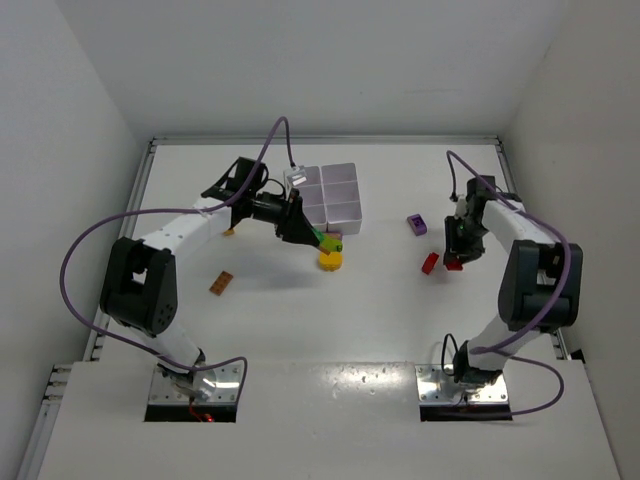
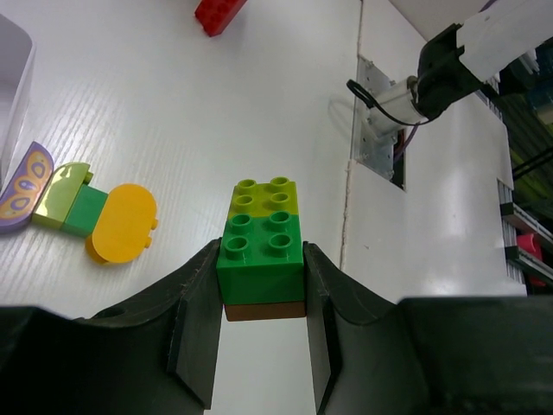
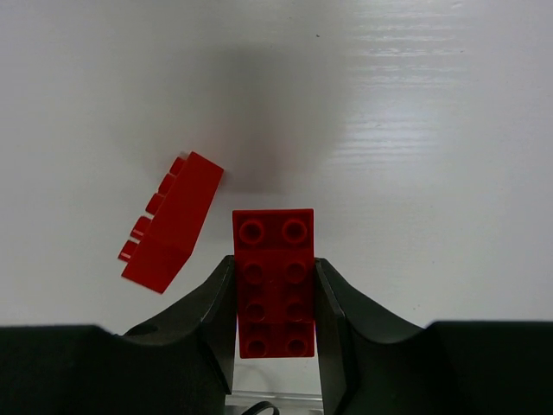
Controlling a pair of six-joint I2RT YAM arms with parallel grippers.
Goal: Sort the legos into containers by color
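Robotics lab cell — white table (image 1: 300,320) boxed by bare white walls (image 1: 330,60), two cabled arms (image 1: 180,232) bolted down.

White counter (image 1: 300,320) fills the middle of the top view, matte and bright, with soft grey shadows across its centre. Plain white walls (image 1: 60,120) close it in at left, back and right. A thin metal rail (image 1: 320,140) runs along the upper edge, and a second rail (image 1: 118,250) runs down the left. Along the bottom, a separate white panel (image 1: 330,400) carries two metal plates in cut-outs, one lower left (image 1: 195,385), one lower right (image 1: 465,385). In the left wrist view, dark cluttered shelving (image 2: 527,173) shows at the right edge, too blurred to read.
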